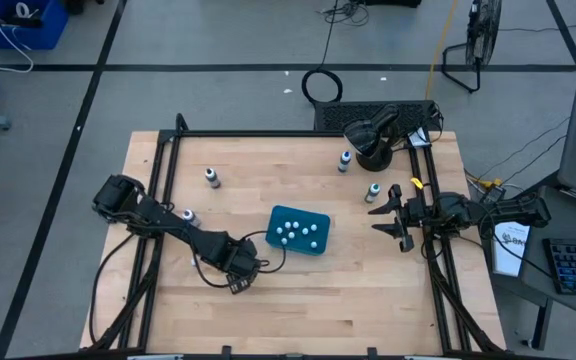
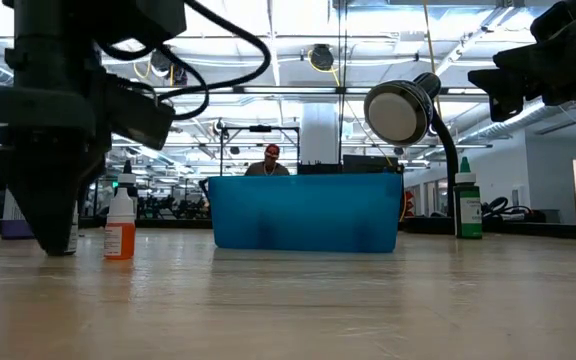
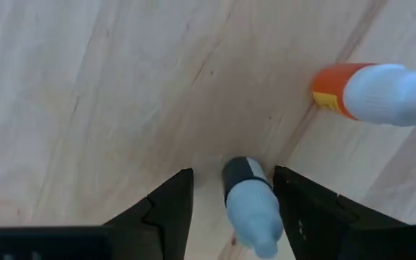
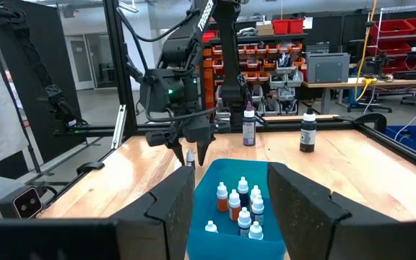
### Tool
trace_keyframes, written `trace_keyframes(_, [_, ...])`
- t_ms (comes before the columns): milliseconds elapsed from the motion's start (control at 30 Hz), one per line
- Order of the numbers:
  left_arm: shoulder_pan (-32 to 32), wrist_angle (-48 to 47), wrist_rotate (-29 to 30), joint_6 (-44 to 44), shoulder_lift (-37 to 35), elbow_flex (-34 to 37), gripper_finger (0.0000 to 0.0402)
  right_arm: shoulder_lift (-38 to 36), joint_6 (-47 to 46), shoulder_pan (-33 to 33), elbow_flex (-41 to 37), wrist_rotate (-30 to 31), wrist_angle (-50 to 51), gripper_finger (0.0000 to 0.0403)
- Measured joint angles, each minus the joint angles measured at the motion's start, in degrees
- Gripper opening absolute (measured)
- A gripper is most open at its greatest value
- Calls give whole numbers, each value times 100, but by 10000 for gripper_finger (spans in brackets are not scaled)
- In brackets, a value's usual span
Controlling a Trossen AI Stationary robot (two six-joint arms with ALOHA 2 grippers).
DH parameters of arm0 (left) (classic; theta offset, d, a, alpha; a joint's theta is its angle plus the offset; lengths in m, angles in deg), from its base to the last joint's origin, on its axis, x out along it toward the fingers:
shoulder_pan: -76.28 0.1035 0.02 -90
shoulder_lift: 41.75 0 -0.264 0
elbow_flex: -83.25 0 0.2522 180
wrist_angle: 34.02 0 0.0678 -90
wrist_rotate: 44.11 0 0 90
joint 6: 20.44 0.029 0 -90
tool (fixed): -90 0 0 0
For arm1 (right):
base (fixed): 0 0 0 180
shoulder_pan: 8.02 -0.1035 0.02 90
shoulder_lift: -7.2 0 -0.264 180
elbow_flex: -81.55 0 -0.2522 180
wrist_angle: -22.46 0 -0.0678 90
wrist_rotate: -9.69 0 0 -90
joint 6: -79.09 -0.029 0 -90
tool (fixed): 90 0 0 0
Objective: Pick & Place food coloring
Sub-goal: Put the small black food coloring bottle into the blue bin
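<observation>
Dark fingers of the left gripper [image 3: 230, 209] stood apart over the pale wooden table [image 1: 268, 300], straddling a small dark dropper bottle [image 3: 250, 198] with a white cap; neither finger touched it. Just beside it, outside the fingers, stood an orange dropper bottle [image 3: 370, 92], also white-capped. From table height that orange bottle [image 2: 120, 224] stood upright next to the lowered left gripper [image 2: 53, 215], near the front left of the table.

Close to the gripper's right sat the teal tray [image 1: 298, 231], holding a cluster of small white-capped food coloring bottles [image 1: 298, 232]; through the right wrist camera they were reddish, dark and pale ones [image 4: 238, 205] packed together, all upright.

Farther right, the right gripper [image 1: 392, 217] hovered above the table's right edge with its fingers spread and nothing between them.

Toward the back, taller bottles stood apart on the wood: one near the left arm's base [image 1: 187, 215], one at the back left [image 1: 211, 178], one at the back right [image 1: 345, 160] and a green one [image 1: 373, 191] near the right gripper. Beyond them was a black desk lamp [image 1: 371, 135] on its round base.
</observation>
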Motion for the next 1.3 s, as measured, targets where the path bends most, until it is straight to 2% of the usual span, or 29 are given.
trace_keyframes(233, [11, 213, 4, 72, -11, 81, 199, 0, -2, 2, 0, -1, 0, 164])
trace_keyframes(367, [11, 204, 7, 201, -9, 83, 189, 0, -2, -1, -1, -1, -2, 166])
trace_keyframes(467, [11, 182, 4, 218, -9, 85, 157, 0, -1, -1, -1, -1, 0, 165])
trace_keyframes(633, [51, 123, -56, 482, -3, 29, 66, 0, -2, -1, 0, -1, 0, 166])
trace_keyframes(733, [154, -26, -154, 687, 7, -146, 64, 0, 0, -1, 0, -1, 0, 166])
trace_keyframes(933, [337, -1057, 33, 1271, 7, -961, 64, 0, -1, -1, 0, -1, 0, 164])
trace_keyframes(1100, [643, -2160, 753, 2015, 4, -2086, 64, 1, -1, -1, 0, -1, 0, 166])
trace_keyframes(1300, [1319, -2406, 1148, 3256, 2, -3326, 64, 1, 0, -1, -1, -1, -2, 165])
